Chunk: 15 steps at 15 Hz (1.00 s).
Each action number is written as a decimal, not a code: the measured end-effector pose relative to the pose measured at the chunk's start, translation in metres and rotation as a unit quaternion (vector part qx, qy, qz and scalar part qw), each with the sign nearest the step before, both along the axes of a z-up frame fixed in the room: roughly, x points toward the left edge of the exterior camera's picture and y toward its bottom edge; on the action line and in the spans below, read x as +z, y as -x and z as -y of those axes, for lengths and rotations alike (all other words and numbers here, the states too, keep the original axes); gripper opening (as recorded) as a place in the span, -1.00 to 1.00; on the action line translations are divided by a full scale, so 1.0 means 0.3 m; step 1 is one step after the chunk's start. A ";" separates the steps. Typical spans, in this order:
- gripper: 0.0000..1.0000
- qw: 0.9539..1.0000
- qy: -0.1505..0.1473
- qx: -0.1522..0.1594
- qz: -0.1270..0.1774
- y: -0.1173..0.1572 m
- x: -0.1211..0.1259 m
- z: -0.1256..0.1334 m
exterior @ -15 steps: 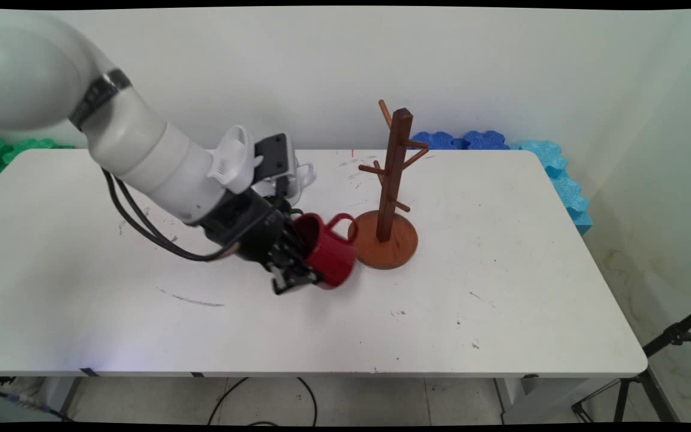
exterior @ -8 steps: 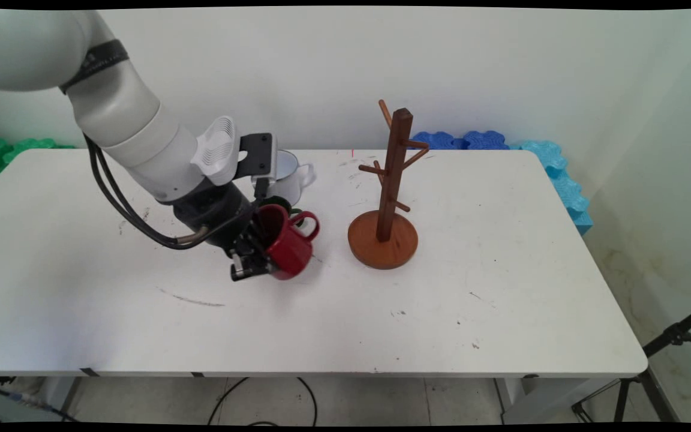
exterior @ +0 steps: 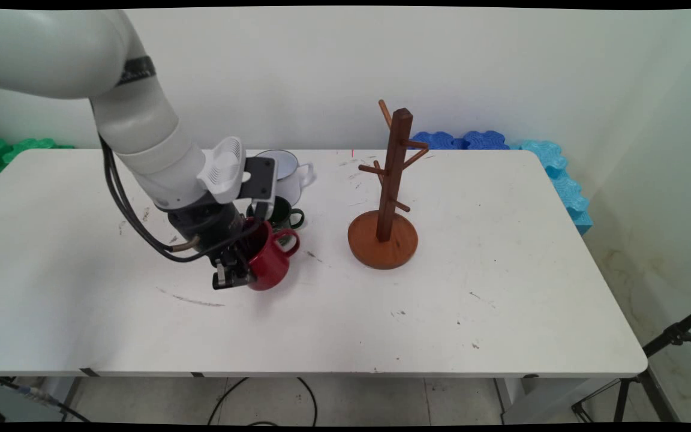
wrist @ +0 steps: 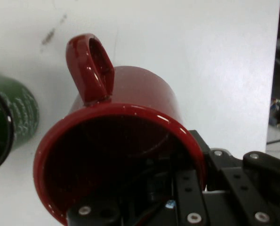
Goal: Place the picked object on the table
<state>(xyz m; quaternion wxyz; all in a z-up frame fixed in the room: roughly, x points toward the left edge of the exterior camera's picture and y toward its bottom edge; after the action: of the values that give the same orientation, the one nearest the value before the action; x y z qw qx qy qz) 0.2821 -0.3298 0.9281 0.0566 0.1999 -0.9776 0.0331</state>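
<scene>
My gripper (exterior: 239, 271) is shut on the rim of a red mug (exterior: 269, 263), one finger inside the cup and one outside. The mug is tilted, mouth toward the hand, handle pointing up and right, low over the table. In the hand view the red mug (wrist: 125, 141) fills the middle, its open mouth facing the camera, and my gripper (wrist: 187, 197) clamps its wall at the lower right. A dark green mug (exterior: 279, 213) stands just behind the red one, and a white mug (exterior: 288, 174) stands behind that. The green mug (wrist: 10, 122) shows at the hand view's left edge.
A wooden mug tree (exterior: 388, 198) with several bare pegs stands on a round base right of the mugs. The white table (exterior: 501, 288) stretches to the right and front. Blue foam blocks (exterior: 561, 180) lie beyond its far right edge, green ones (exterior: 9, 150) at far left.
The arm has carried the red mug leftward, away from the mug tree's base, and slightly toward the front. The green mug behind it has come into sight.
</scene>
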 end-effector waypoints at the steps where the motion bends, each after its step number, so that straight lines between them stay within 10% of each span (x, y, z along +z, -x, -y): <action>1: -1.00 1.000 -0.003 -0.001 0.006 0.003 -0.012 0.006; 15: -1.00 0.999 -0.022 -0.001 0.025 0.070 -0.205 0.106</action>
<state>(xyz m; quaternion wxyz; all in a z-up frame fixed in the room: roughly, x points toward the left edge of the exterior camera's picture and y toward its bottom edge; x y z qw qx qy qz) 0.2611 -0.3616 0.8665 0.0283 0.1989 -0.9795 0.0164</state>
